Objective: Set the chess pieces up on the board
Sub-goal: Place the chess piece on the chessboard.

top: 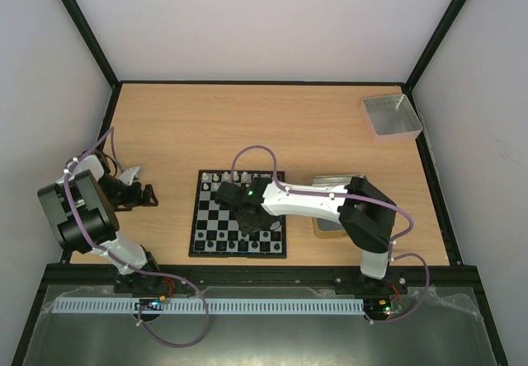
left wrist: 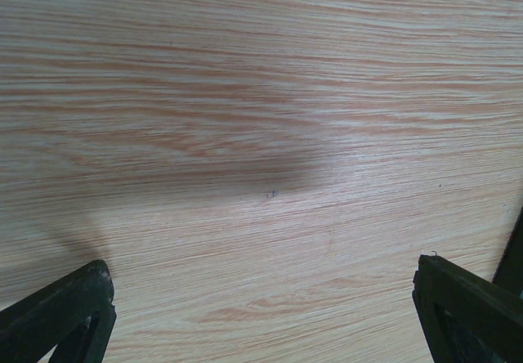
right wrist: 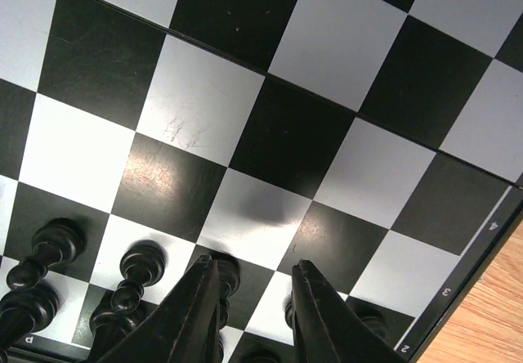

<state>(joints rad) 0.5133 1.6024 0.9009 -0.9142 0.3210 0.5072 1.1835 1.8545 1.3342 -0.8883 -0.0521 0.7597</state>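
Two containers: grey tray (top: 392,116) at one o'clock, tin (top: 327,229) at three, contents hidden, and one board (top: 216,218) dead centre, right tool (right wrist: 255,266) slightly parted among black chess pieces (right wrist: 135,269), grip unclear, left tool (left wrist: 260,265) released.

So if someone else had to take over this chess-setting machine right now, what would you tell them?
Left pincer: wide open, empty, over bare table, left of the board.
Right pincer: low over the board's near row, its gap narrow; whether it grips a piece is unclear.
Done: white pieces along the far edge, black pieces along the near edge.
To do: rows can't be counted from here; check for gaps, fill them.
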